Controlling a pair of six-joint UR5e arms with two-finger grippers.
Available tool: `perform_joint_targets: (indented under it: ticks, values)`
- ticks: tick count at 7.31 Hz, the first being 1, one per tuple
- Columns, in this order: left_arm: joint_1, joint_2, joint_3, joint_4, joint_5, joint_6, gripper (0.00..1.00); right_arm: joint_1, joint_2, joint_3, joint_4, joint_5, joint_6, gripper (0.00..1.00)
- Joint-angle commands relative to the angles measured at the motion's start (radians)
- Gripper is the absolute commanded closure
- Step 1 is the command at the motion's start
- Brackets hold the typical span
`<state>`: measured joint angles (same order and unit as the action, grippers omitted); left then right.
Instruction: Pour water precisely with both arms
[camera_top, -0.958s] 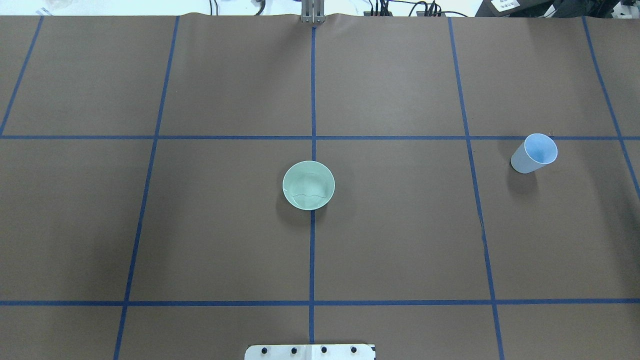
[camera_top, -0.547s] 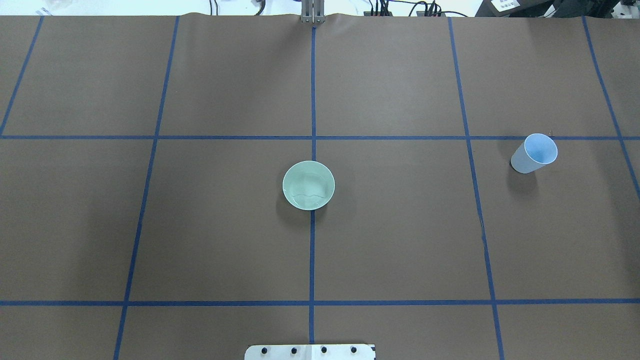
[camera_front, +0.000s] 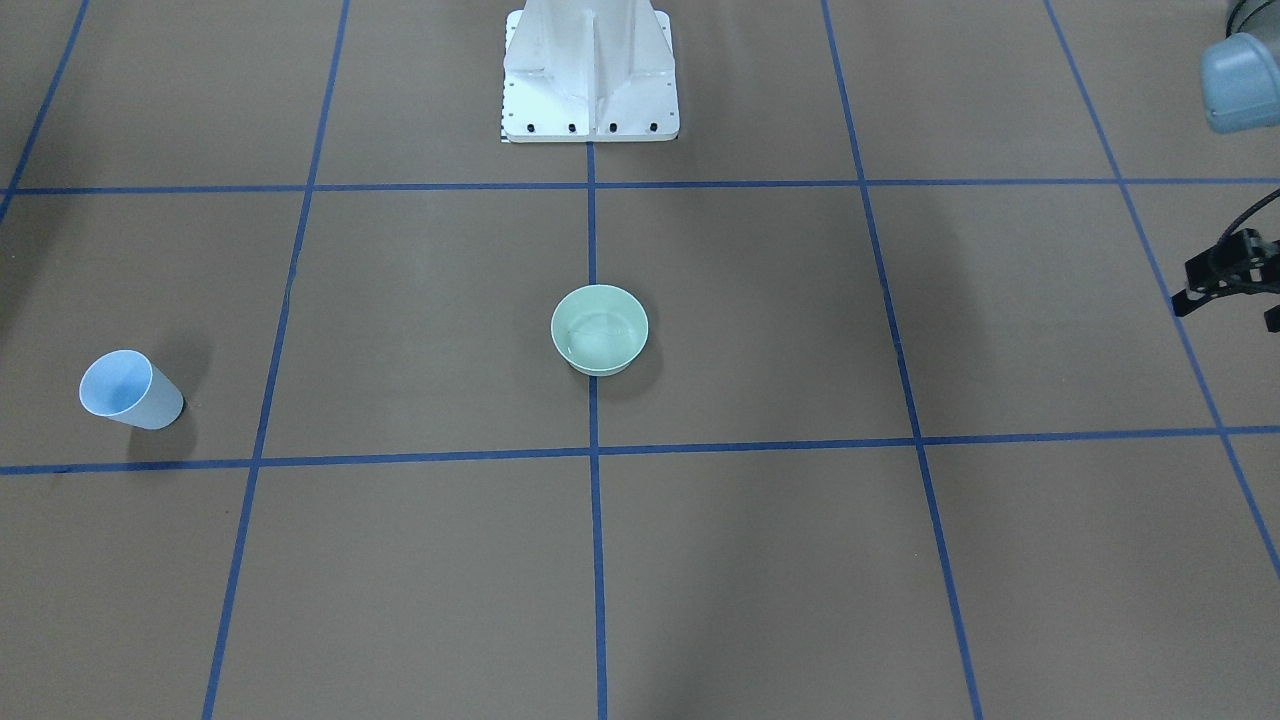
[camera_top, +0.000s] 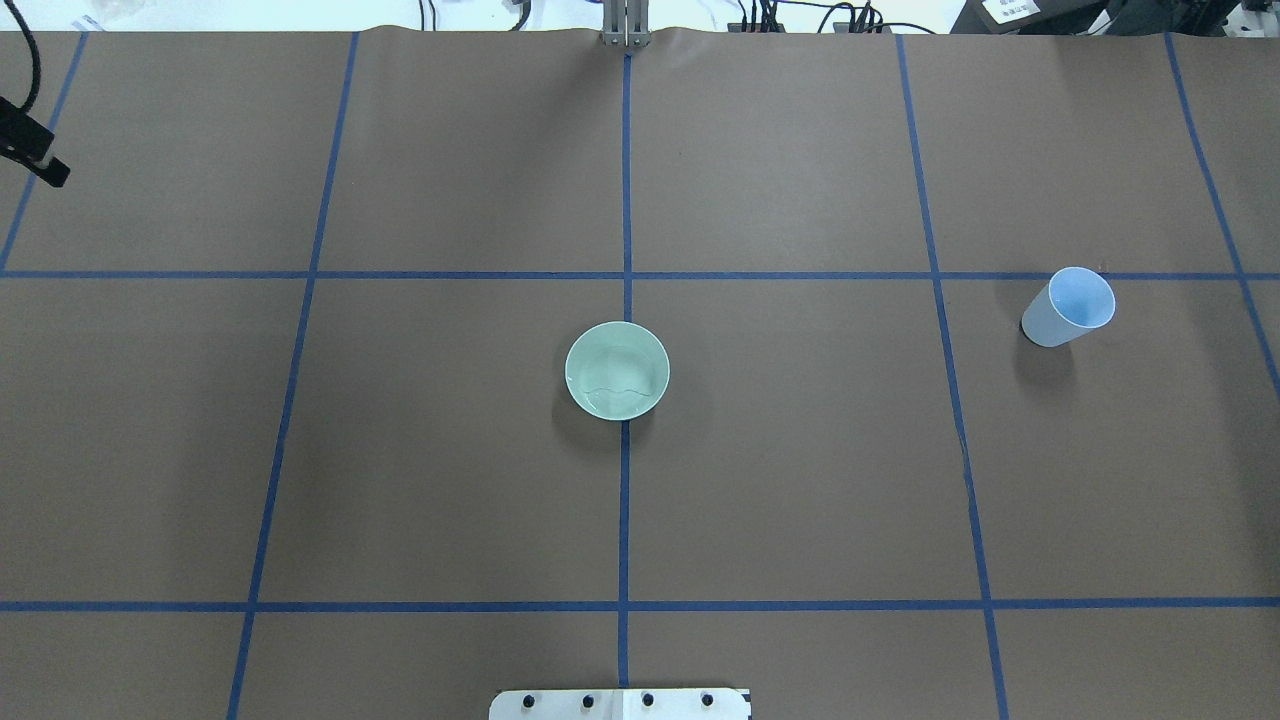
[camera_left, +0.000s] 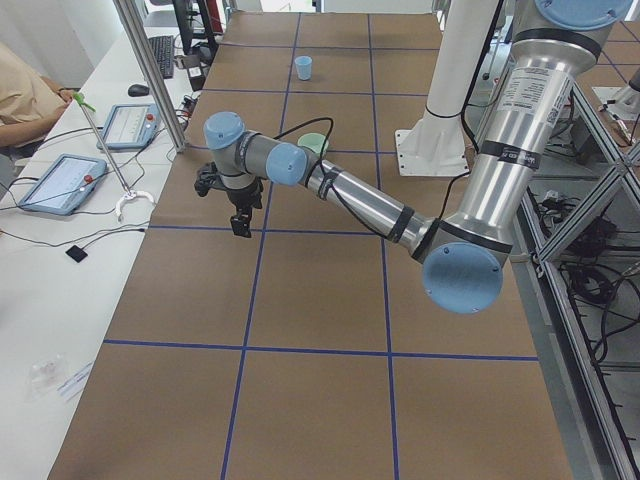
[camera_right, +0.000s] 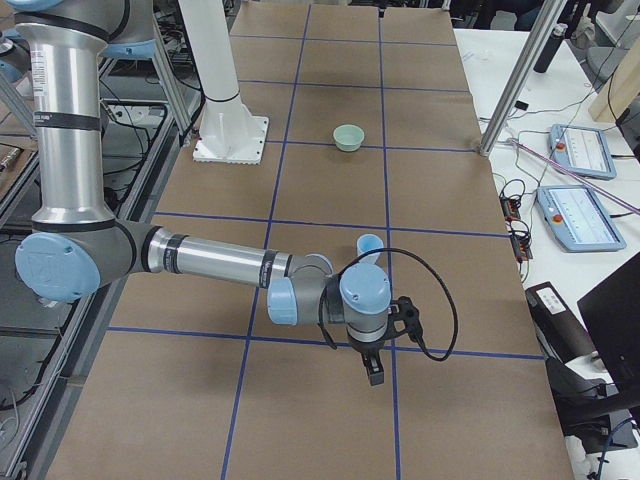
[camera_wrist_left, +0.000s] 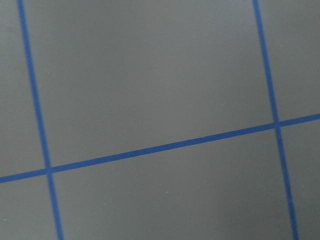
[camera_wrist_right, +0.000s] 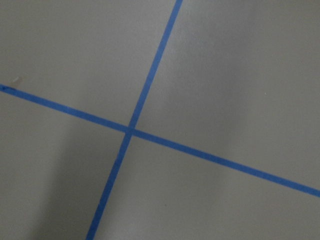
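Since neither hand has reached anything, we judge the pouring not yet begun. The left hand (camera_left: 240, 222) hangs over bare bench (camera_top: 800, 450) and holds nothing. It is cut off at the edge of the overhead view, but its fingers stand wide. The right hand (camera_right: 372, 370) shows only from the side, also empty, and its fingers stand wide too. Both wrist views show only brown bench and blue tape (camera_wrist_left: 150, 150).

The water (camera_top: 618, 392) lies in the green bowl (camera_top: 596, 338) as a faint wavy glint. That bowl sits well off to the left hand's right. The blue cup (camera_top: 1066, 305) stands mouth up near the right hand, between it and the bowl. Whether the cup holds water we cannot tell.

We expect the bowl to be stiff, smooth and somewhat slippery, and its water to slosh at any jerk. We would pinch its rim on opposite sides with both hands, one finger inside and one outside, and tilt slowly. The cup looks light and thin, so we would clasp it gently at mid-wall, lest it tip or buckle.
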<state>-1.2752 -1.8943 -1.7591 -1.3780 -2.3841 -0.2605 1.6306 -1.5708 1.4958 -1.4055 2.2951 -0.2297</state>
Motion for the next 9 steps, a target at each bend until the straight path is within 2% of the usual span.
perform_joint_targets:
  ticks: [1,3,4,5,6,7,9]
  values:
    - [0.1,-0.078,0.0,-0.004,0.002,-0.162,0.0,0.0,0.049,0.104,-0.226,0.004,0.001,0.02]
    - [0.248,-0.172,0.006,-0.001,0.092,-0.294,0.0,0.0,0.032,0.132,-0.231,0.007,0.007,0.01]
    - [0.275,-0.189,0.001,-0.025,0.101,-0.357,0.0,0.0,0.031,0.132,-0.23,0.007,0.007,0.01]
    - [0.331,-0.184,0.003,-0.161,0.143,-0.38,0.0,0.0,0.031,0.133,-0.228,0.007,0.007,0.01]
    - [0.402,-0.183,0.012,-0.247,0.231,-0.443,0.0,0.0,0.031,0.133,-0.228,0.007,0.007,0.01]
    - [0.448,-0.19,0.016,-0.277,0.246,-0.55,0.0,0.0,0.031,0.133,-0.227,0.006,0.007,0.01]
    - [0.561,-0.21,0.023,-0.38,0.308,-0.585,0.0,0.0,0.031,0.135,-0.227,0.006,0.007,0.01]
